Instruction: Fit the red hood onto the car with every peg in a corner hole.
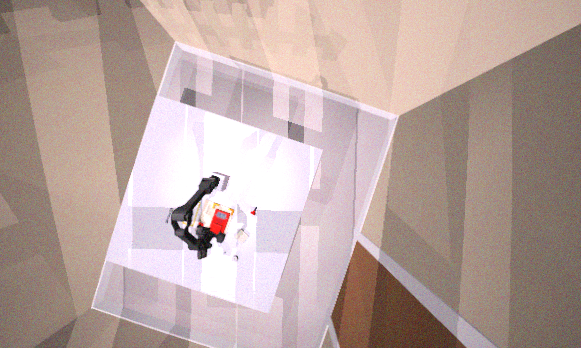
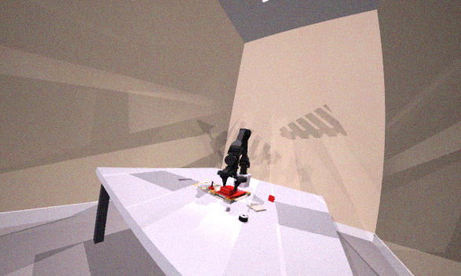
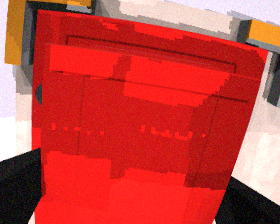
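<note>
The red hood (image 1: 218, 228) (image 2: 227, 190) (image 3: 141, 115) is between the fingers of my gripper (image 1: 214, 237) (image 2: 230, 188) (image 3: 134, 169), which is shut on its two sides. The hood looks level, over the wider red chassis (image 2: 241, 194) (image 3: 46, 25). The chassis lies in the jig, whose yellow-orange corner (image 3: 272, 34) shows at upper right in the wrist view; another jig corner (image 3: 12, 37) is at upper left. The hood hides the engine block, pegs and holes. Whether it is seated flat or slightly raised cannot be told.
A small red block (image 1: 253, 212) (image 2: 271, 198) lies to one side. A cream slab (image 1: 242, 235) (image 2: 256, 207), a black wheel (image 1: 235, 258) (image 2: 243, 218) and a small grey piece (image 2: 228, 208) lie near the jig. A small red piece (image 2: 211, 187) stands beside it.
</note>
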Robot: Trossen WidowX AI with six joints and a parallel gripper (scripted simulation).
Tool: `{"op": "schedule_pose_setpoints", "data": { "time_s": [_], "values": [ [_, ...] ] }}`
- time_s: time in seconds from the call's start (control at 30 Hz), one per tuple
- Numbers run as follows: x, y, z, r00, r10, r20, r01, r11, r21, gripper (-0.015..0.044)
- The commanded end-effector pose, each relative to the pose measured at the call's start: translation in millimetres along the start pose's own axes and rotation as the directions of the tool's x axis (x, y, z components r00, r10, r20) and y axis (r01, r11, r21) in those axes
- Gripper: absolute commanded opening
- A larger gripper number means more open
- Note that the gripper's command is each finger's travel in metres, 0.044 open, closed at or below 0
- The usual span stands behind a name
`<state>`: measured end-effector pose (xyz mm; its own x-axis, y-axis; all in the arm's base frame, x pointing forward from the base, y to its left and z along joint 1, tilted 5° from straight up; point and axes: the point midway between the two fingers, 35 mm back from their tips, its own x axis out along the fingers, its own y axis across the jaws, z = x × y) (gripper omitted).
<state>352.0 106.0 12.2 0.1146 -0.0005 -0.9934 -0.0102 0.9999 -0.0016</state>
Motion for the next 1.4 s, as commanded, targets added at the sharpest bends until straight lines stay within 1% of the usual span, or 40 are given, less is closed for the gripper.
{"op": "schedule_pose_setpoints", "data": {
  "time_s": [0.0,0.33,0.9,1.03,1.13,1.27,1.37],
  "values": [
    [2,-1,0,1.000,-0.003,0.001,0.003,1.000,0.001,0.0000],
    [2,0,0,1.000,0.000,0.000,0.000,1.000,0.000,0.0000],
    [3,0,0,1.000,0.000,0.000,0.000,1.000,0.001,0.0440],
    [-2,0,0,1.000,0.000,-0.001,0.000,1.000,0.001,0.0440],
    [-21,0,2,1.000,0.002,-0.001,-0.002,1.000,0.001,0.0440],
    [-61,0,1,1.000,0.006,-0.004,-0.006,1.000,0.001,0.0440],
    [-68,-1,1,1.000,0.006,-0.004,-0.006,1.000,0.001,0.0440]
  ]
}}
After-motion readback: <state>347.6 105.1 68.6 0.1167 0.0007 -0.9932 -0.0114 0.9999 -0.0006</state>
